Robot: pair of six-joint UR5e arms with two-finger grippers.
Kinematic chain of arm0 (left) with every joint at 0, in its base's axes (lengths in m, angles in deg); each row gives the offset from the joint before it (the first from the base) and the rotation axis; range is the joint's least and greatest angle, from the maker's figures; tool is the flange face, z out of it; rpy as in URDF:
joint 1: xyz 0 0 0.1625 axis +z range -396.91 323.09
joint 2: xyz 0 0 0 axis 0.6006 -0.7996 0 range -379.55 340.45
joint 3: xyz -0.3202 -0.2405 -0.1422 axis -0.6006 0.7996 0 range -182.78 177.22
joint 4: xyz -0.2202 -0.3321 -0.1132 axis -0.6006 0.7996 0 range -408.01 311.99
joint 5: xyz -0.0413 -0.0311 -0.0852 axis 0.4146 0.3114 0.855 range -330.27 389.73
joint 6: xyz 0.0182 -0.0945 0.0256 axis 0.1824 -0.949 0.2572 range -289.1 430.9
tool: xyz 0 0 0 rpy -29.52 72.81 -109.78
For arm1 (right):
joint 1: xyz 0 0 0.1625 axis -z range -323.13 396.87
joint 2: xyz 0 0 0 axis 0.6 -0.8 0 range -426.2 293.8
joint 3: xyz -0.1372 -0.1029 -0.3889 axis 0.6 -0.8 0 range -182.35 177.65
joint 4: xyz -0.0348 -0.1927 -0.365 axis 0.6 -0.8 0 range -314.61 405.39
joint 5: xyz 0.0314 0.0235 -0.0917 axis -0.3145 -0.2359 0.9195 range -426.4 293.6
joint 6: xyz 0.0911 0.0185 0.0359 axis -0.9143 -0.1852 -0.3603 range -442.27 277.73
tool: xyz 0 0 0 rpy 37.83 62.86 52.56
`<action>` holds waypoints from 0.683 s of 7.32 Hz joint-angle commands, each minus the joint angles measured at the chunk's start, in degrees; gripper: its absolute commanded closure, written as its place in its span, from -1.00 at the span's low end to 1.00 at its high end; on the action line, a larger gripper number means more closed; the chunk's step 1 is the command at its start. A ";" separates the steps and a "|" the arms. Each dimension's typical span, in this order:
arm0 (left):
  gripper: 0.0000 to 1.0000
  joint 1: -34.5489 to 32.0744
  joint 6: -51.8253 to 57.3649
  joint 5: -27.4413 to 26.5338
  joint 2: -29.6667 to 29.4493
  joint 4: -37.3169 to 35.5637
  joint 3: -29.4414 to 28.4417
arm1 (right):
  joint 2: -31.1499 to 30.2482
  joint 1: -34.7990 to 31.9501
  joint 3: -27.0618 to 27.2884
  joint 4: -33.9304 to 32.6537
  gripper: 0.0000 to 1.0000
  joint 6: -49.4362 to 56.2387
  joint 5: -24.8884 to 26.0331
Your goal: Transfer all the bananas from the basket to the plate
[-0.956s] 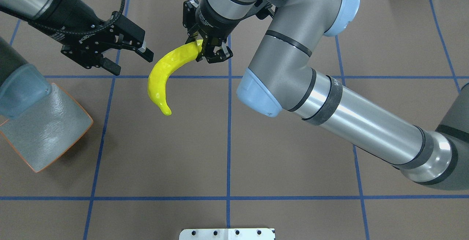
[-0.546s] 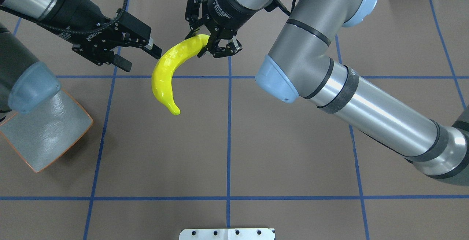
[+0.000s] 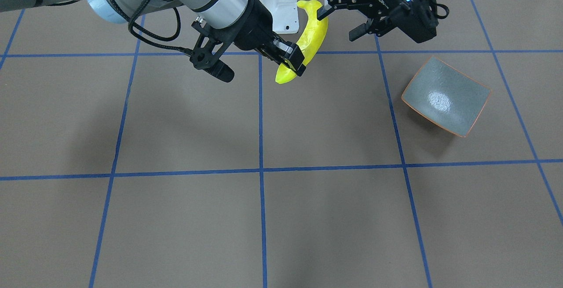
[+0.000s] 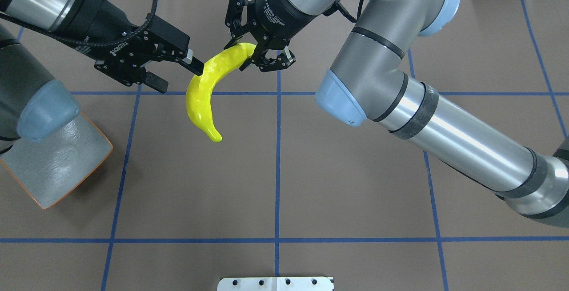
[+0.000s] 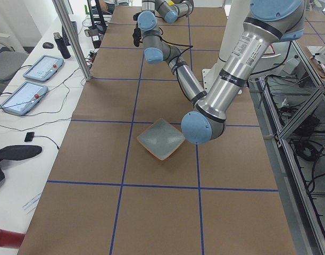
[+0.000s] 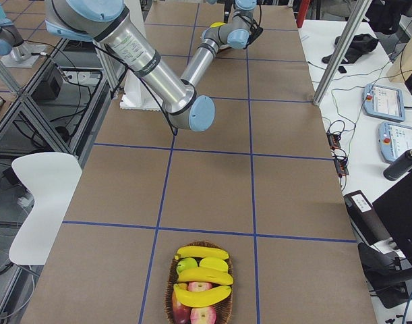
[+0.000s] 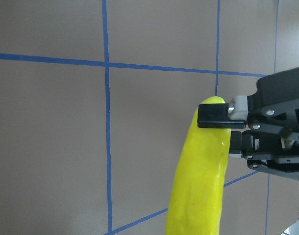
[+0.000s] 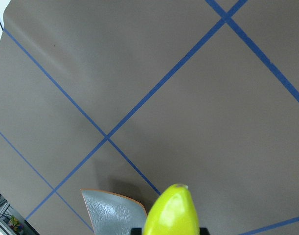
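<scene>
Left gripper [image 4: 178, 77] slid in closer since half second ago, jaws apart, one finger at banana [image 4: 204, 95]. Right gripper [image 4: 255, 57] clamped on one end, mid-air (handover, I guess: plate [image 4: 58, 166] sits on left arm's side).

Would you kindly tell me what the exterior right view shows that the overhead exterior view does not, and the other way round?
Only exterior right: the basket, holding bananas and red apples. Only overhead: the plate, the left gripper open beside the held banana, and the right gripper shut on its end. Both: the right arm and that yellow banana.
</scene>
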 commanded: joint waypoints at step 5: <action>-0.65 2.78 -6.54 0.01 -0.50 5.50 -0.14 | -1.93 -0.04 -0.25 10.42 1.00 -0.04 -1.80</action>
